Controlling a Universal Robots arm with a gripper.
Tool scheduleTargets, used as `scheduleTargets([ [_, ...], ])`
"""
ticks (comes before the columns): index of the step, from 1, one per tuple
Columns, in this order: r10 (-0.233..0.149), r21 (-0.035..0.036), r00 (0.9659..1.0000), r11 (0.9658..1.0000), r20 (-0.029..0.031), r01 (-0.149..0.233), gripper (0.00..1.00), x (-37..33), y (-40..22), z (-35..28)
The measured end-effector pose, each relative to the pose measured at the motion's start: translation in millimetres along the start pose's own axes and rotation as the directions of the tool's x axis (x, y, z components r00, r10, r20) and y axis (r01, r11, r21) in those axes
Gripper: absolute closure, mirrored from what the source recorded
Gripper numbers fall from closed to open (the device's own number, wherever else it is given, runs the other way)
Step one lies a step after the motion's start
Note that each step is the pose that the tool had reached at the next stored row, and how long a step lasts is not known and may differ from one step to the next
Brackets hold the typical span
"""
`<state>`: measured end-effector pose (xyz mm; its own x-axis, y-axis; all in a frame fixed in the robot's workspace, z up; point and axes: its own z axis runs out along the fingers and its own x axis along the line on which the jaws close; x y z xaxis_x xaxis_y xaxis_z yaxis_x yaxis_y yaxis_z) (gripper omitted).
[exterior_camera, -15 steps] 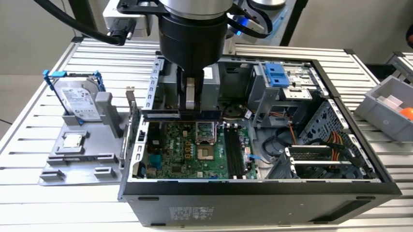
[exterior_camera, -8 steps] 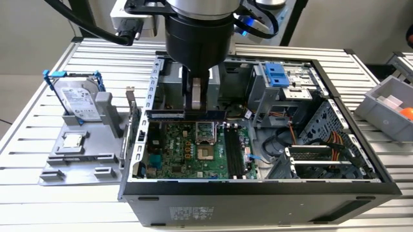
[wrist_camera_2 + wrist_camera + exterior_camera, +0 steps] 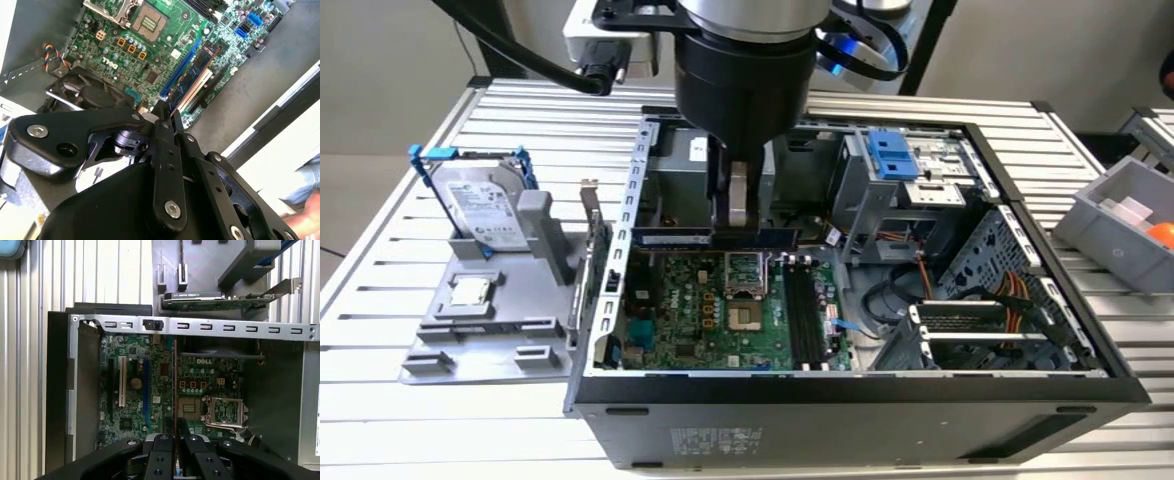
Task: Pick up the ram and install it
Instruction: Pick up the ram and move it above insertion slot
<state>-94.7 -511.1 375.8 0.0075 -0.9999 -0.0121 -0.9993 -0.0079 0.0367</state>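
Tool (image 3: 742,230) w/ ram (image 3: 670,238), long axis horiz.

We see white lettering printed on the green circuit-board motherboard (image 3: 165,50). Well off the motherboard, toward the exterior view's left, a silver box-shaped hard drive (image 3: 487,205) bears a white label too small to read.

On the slatted bench (image 3: 427,430), a blue-bracketed hard drive (image 3: 483,208) stands upright near a square processor chip (image 3: 467,290), a grey bin (image 3: 1107,225) well apart.

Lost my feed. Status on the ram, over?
Gripper shut on ram. Ram held over motherboard, not in a slot. Nothing blocking that I see.
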Motion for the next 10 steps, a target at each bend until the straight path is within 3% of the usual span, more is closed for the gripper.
scheduleTargets([
  [10, 0.000, 0.0000, 1.0000, 1.0000, -0.0001, 0.000, 1.00, 0.1, -6.9, -0.1],
])
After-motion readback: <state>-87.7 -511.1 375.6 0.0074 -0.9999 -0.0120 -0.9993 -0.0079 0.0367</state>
